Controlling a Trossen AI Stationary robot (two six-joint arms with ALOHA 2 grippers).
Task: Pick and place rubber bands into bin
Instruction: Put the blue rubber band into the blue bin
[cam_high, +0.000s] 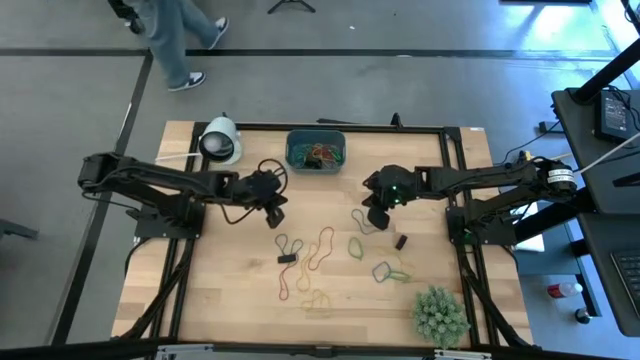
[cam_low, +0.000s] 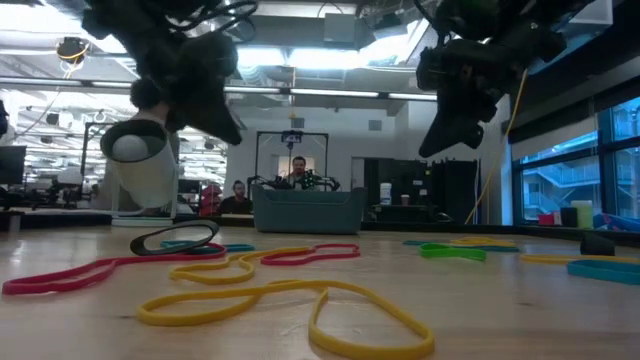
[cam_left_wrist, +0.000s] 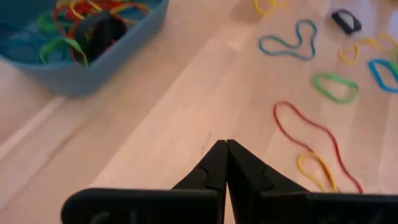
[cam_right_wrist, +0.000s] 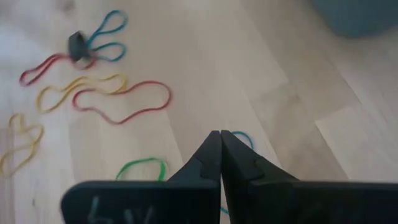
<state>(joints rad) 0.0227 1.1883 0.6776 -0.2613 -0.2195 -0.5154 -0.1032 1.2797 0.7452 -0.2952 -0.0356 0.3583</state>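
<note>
Yellow rubber band (cam_low: 285, 305) up front looks floppy and featherlight, so we'd pinch one strand; left gripper (cam_left_wrist: 226, 151) and right gripper (cam_right_wrist: 220, 142) both shut empty.

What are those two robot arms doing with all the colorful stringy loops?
The robot is tidying rubber bands into the blue bin at the back of the wooden table. Some bands already lie in the bin, but many are spread on the table. Right now the left gripper and the right gripper are both shut and empty, hanging above the table. A spiky green plant sits in one corner.
</note>
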